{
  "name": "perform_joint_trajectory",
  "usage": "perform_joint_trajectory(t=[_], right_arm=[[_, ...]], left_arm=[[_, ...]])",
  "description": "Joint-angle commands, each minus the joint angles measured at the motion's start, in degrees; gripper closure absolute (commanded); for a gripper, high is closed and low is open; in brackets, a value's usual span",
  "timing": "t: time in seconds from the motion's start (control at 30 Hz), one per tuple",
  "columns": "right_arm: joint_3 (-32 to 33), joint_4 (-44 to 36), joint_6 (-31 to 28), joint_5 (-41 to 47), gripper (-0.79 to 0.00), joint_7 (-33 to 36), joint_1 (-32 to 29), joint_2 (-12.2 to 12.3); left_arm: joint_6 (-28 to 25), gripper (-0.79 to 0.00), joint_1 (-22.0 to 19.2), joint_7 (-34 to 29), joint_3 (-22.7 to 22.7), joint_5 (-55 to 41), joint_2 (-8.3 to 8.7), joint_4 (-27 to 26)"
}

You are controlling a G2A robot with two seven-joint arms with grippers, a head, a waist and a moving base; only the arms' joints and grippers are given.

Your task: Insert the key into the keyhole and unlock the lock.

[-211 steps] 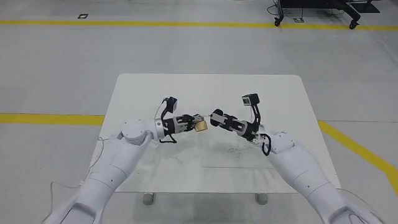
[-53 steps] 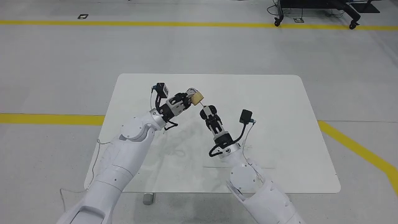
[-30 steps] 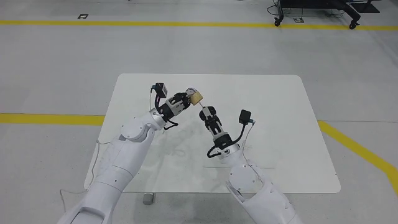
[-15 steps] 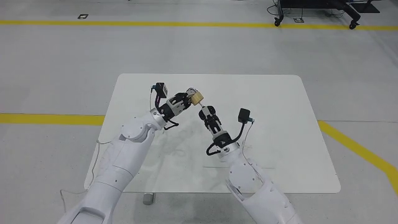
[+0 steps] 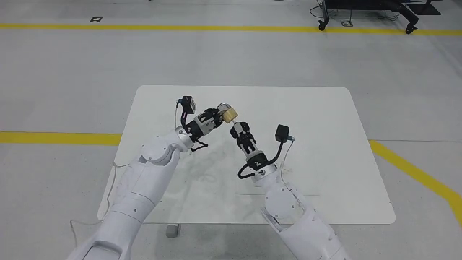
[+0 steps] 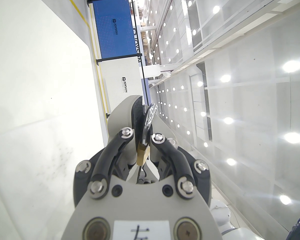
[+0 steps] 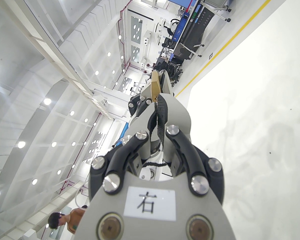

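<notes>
A brass padlock (image 5: 229, 113) with a silver shackle is held in the air over the middle of the white table (image 5: 317, 115). My left gripper (image 5: 221, 113) is shut on it. The left wrist view shows the shackle (image 6: 149, 117) and brass body (image 6: 143, 154) between the fingers of the left gripper (image 6: 145, 119). My right gripper (image 5: 237, 128) is just in front of the lock, pointing at it and shut on the key. In the right wrist view the right gripper (image 7: 156, 103) has its tip just short of the padlock (image 7: 154, 85). The key is almost hidden between the pads.
Both grippers are well above the table, whose bare top (image 7: 252, 101) spreads out on every side of them. Faint scuff marks (image 5: 271, 177) show near the front. Yellow floor lines (image 5: 58, 138) run past the table's sides.
Since seven seconds ago both arms have swung toward the table's far side, and the right arm has turned to point away from me. In the last second the right gripper crept closer to the lock.
</notes>
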Motion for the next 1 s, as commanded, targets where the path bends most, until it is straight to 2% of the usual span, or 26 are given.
perform_joint_trajectory(t=[0.0,0.33,0.37,0.4,0.83,0.97], right_arm=[[0.1,0.1,0.0,0.0,0.0,0.1,0.0,-0.1],[0.5,0.7,-0.3,0.6,0.0,-0.1,0.2,-0.5],[0.5,0.6,-0.7,1.2,-0.28,-0.2,0.1,-0.6],[0.5,0.5,-1.2,2.1,-0.785,0.0,0.0,-0.7],[0.7,0.5,-1.6,3.0,-0.785,0.4,-0.1,-0.7],[1.2,-0.7,-2.6,5.8,-0.785,1.4,-1.0,-0.7]], left_arm=[[0.0,0.0,0.0,-0.1,0.0,0.1,-0.01,0.0],[-0.6,0.0,-0.2,-1.0,0.5,1.4,-0.06,-0.2],[-0.7,0.0,-0.2,-0.8,0.4,1.3,-0.05,-0.1],[-0.8,0.0,-0.1,-0.7,0.2,1.2,-0.03,0.0],[0.1,0.0,-0.1,1.6,-0.2,2.2,-0.04,0.1],[3.9,0.0,-0.2,2.9,0.1,2.1,-0.15,0.9]])
